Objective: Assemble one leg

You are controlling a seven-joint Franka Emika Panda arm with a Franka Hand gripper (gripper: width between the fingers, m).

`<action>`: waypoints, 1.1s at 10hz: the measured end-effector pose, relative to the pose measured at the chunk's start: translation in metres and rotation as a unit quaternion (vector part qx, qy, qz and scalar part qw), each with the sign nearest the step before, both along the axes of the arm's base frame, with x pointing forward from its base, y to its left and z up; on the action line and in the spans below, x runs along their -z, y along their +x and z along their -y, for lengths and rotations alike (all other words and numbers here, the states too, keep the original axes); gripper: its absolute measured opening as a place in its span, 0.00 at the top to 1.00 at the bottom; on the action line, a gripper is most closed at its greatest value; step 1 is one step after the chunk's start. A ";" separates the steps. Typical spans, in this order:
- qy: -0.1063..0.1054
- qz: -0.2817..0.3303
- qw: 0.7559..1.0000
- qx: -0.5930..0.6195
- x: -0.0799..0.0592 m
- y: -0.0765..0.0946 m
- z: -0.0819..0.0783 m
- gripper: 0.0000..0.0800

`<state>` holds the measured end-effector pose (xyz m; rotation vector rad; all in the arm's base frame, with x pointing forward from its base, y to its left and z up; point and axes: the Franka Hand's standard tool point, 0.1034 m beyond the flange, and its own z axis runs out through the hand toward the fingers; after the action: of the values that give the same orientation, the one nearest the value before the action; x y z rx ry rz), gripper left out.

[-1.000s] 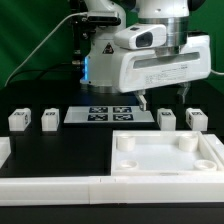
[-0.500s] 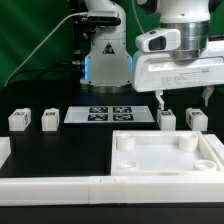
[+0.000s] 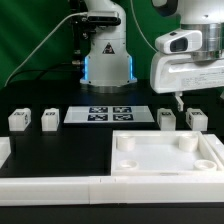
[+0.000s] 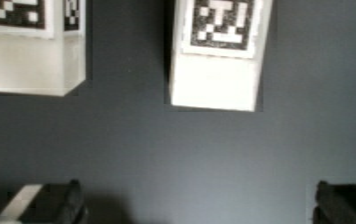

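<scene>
Fingers [image 4: 196, 203]: spread, empty, behind two legs [image 3: 167, 119].
Legs: lying flat, apart, by the desk's [image 3: 60, 150] edge at the exterior view's right.
Tray [image 3: 165, 160]: just beside them.

Black table [image 3: 60, 150]: 4 white legs [image 3: 18, 120] in a row, the marker board [image 3: 111, 115] between, white tray [image 3: 160, 160] in front.

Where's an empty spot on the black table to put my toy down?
Biggest bare patch: the table in front of the marker board, bordered by the white tray and the two legs on the exterior view's left. That view's right is crowded: two legs, tray edge, gripper above.
</scene>
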<state>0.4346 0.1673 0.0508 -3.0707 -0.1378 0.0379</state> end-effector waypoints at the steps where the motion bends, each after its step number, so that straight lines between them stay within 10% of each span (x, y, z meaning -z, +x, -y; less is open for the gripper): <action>1: -0.001 -0.003 1.000 -0.001 0.000 -0.001 0.000 0.19; 9: -0.050 -0.360 0.931 -0.026 0.012 -0.020 -0.002 0.19; 11: -0.050 -0.367 0.928 -0.027 0.019 -0.018 -0.005 0.19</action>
<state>0.4167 0.1718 0.0317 -2.9039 -0.1737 1.1999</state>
